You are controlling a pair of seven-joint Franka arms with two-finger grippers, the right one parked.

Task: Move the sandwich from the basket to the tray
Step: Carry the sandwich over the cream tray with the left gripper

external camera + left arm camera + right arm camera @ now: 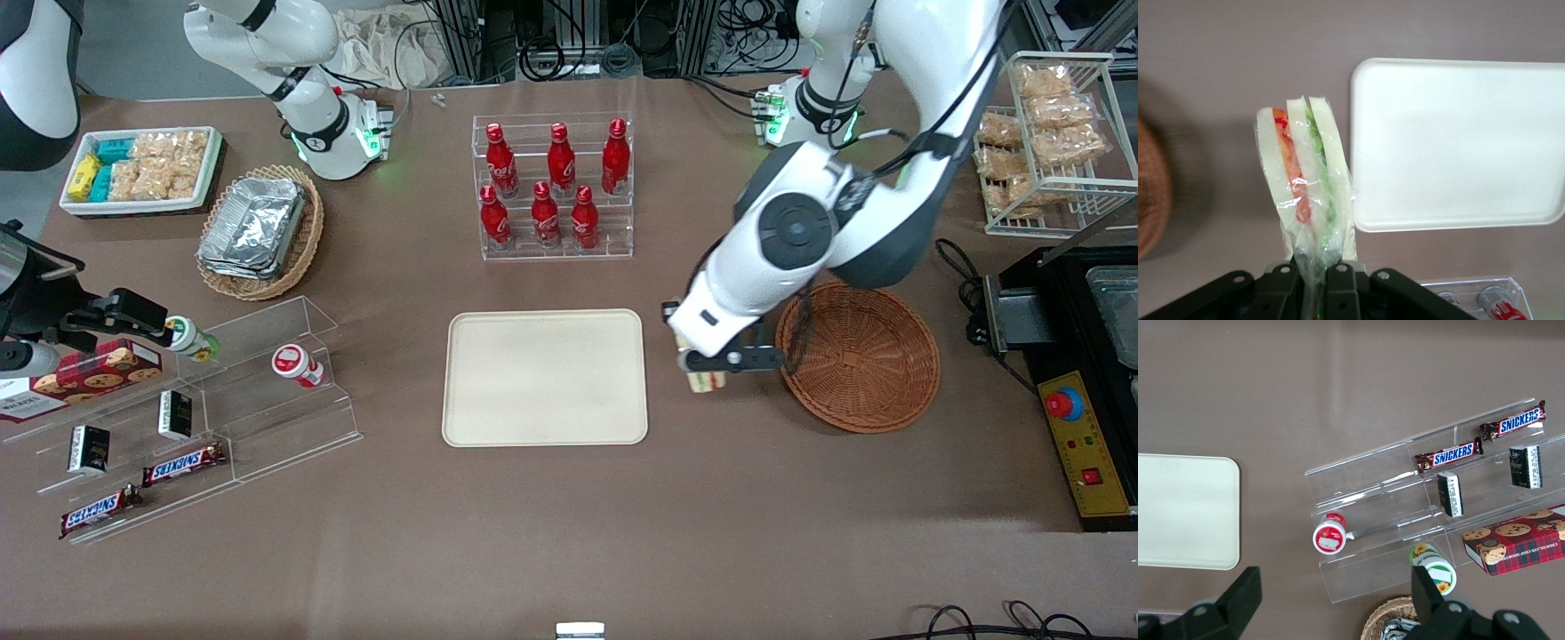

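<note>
My left gripper [702, 366] [1313, 273] hangs above the bare table between the reddish-brown basket [859, 356] and the cream tray [545, 377], shut on the sandwich [705, 380] [1306, 177]. It pinches the clear wrap at the wedge's narrow end, and white bread with red and green filling sticks out past the fingers [1345, 283]. The basket holds nothing that I can see; only its rim [1150, 193] shows in the left wrist view. The tray [1458, 140] lies flat with nothing on it.
A clear rack of red cola bottles [553, 188] stands farther from the front camera than the tray. Toward the parked arm's end are a tan basket of foil containers [258, 229], a white tub of snacks [142, 169] and an acrylic shelf [187, 418]. A black appliance [1080, 356] stands beside the basket.
</note>
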